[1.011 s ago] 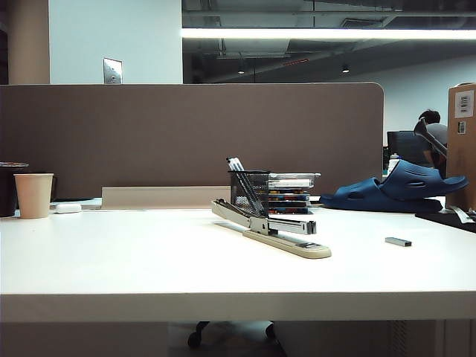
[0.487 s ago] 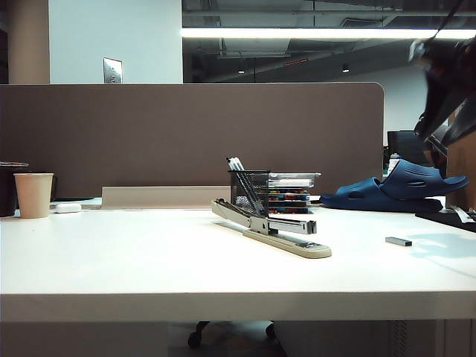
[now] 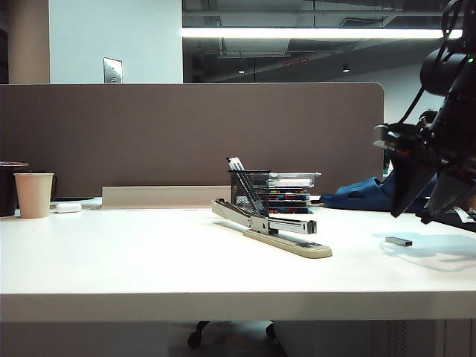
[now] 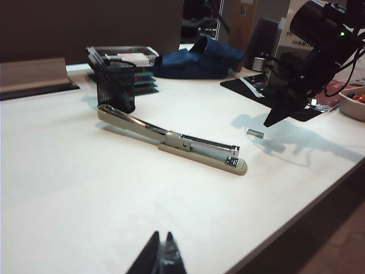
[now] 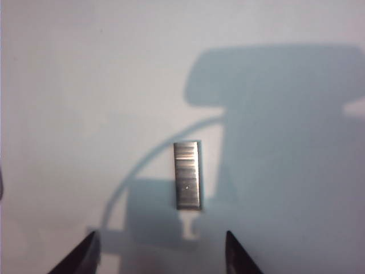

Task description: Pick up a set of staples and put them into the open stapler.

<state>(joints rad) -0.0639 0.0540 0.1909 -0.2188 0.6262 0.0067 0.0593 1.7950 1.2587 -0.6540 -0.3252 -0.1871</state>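
Right gripper (image 5: 158, 251) wide, seemingly empty, above staples (image 5: 187, 174)

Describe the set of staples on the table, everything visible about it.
The set of staples is a small, thin rectangular bar of grey metal with fine ridges across its top. It lies flat on the white table, apart from the stapler, off its front end. Nothing touches it. The right hand hangs above it with fingers spread, casting a shadow around it.

place: open-plan office | evidence: white desk (image 3: 149, 260), brown desk partition (image 3: 186, 134), mesh pen cup (image 3: 249, 192), fluorescent ceiling strip (image 3: 312, 33), paper cup (image 3: 34, 195)
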